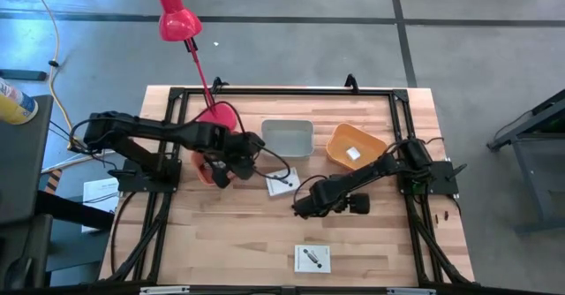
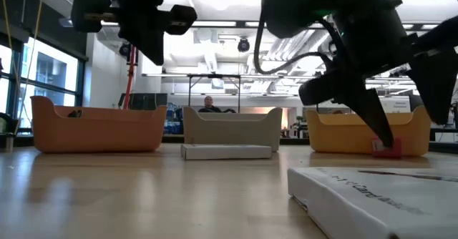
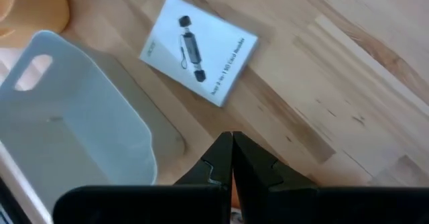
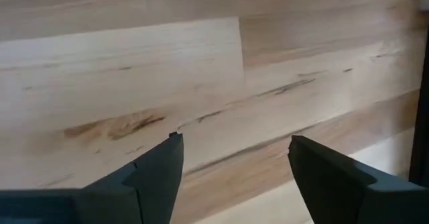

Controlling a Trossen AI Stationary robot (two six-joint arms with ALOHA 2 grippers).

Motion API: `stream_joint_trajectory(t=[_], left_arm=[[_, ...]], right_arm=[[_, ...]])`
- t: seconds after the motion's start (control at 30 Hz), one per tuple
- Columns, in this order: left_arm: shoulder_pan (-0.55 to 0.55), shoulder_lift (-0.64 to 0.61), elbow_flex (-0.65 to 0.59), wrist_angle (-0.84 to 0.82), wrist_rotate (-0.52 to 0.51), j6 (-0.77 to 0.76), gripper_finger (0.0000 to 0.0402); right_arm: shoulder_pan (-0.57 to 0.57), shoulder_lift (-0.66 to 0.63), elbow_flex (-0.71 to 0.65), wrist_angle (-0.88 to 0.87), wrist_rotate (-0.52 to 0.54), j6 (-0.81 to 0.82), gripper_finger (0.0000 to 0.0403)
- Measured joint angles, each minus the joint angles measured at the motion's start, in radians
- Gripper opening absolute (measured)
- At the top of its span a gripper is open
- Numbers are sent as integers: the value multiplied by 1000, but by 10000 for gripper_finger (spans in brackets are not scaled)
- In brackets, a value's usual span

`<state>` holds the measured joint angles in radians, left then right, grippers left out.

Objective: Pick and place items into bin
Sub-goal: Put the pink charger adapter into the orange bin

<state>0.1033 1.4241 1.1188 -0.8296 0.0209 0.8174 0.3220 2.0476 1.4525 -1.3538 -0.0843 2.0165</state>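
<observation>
tabletop [image 1: 238, 242] holds grey bin [image 1: 288, 138], orange bin [image 1: 340, 140] | packet [image 1: 281, 183] flat by grey bin, second packet [image 1: 312, 259] at front edge | left hand [image 3: 232, 158] pinched closed, seemingly empty | right hand [image 4: 234, 167] spread open, empty over bare wood | risk: flat packets may slip thin fingers; pink block [image 2: 387, 149] easily nudged

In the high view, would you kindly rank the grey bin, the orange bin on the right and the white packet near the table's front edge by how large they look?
1. Grey bin and the orange bin on the right: they look alike in size, so I would not rank them.
2. White packet near the front edge: plainly smallest.
</observation>
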Motion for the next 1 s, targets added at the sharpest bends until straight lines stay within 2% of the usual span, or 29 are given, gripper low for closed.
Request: stream_joint_trajectory(t=[0.13,0.33,0.4,0.47,0.53,0.6,0.83,1.0], left_arm=[[24,-7,0,-9,24,15,1],[22,-9,0,-13,25,15,1],[21,-8,0,-11,25,8,1],[21,-8,0,-6,24,-2,1],[21,-8,0,-5,24,-15,1],[22,-8,0,-8,23,-21,1],[22,-8,0,-18,20,-19,1],[22,-8,0,-11,20,-13,1]], right_arm=[[-10,-19,-25,5,15,0,259],[-14,-183,-120,10,99,-1,260],[-14,-248,-190,72,112,3,260],[-18,-294,-268,205,119,8,260],[-33,-304,-333,335,102,12,260],[-45,-299,-359,374,96,16,260],[-48,-292,-341,233,86,26,260],[-39,-291,-374,272,54,52,260]])
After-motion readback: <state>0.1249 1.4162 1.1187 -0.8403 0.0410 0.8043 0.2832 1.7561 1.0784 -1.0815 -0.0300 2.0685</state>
